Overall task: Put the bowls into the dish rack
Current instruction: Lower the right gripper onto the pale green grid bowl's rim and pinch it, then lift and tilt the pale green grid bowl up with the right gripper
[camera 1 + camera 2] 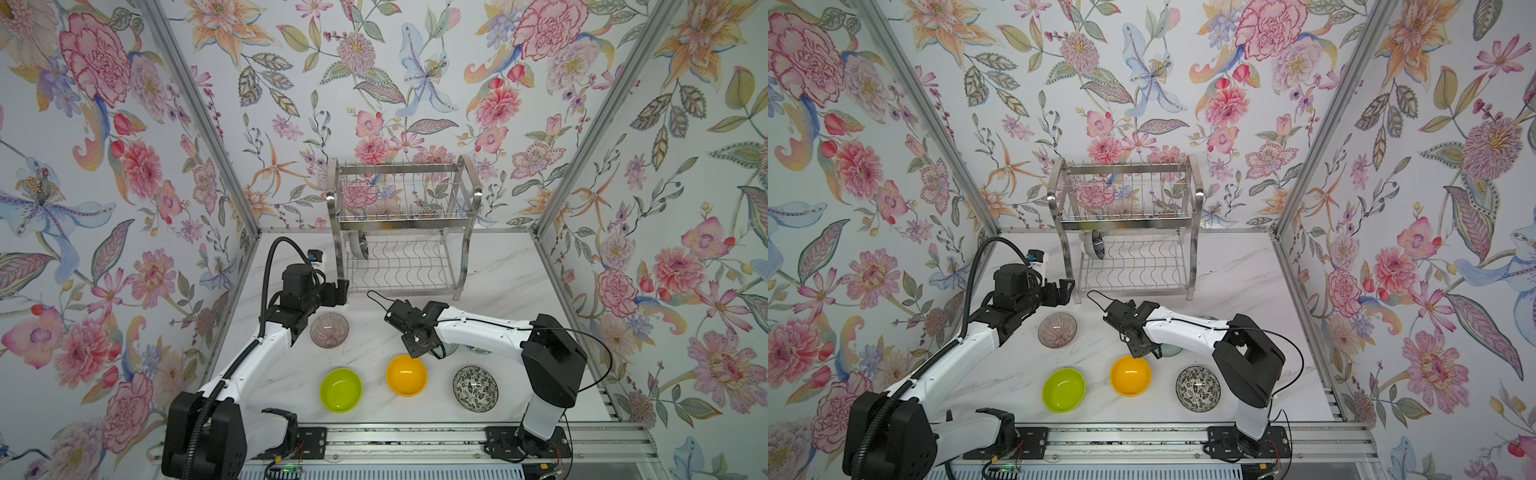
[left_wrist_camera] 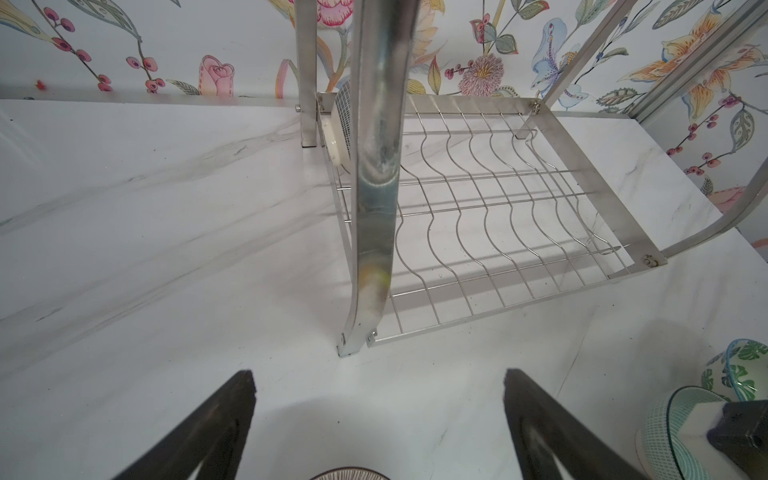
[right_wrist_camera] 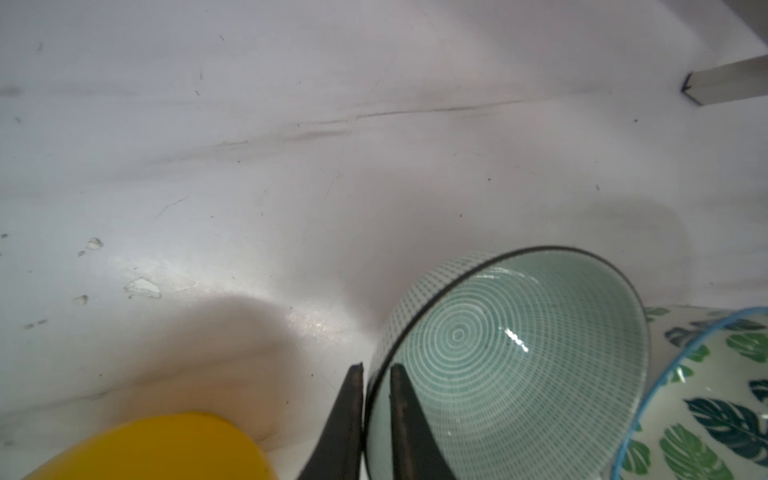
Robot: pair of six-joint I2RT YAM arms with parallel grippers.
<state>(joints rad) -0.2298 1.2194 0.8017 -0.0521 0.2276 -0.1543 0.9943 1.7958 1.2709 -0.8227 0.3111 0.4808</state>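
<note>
The right gripper [image 3: 376, 368] pinches the rim of the pale mint bowl [image 3: 498, 353], which sits tilted in front of the dish rack [image 1: 401, 225]. The left gripper [image 2: 378, 374] hangs empty at the rack's front corner, jaws wide apart.

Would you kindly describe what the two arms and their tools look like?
Both arms have white links and black joint housings. The left arm carries a thick ribbed black conduit looping to its wrist; the right arm trails thin black cables. The left tool and right tool each have two slim, tapered black fingers.
</note>
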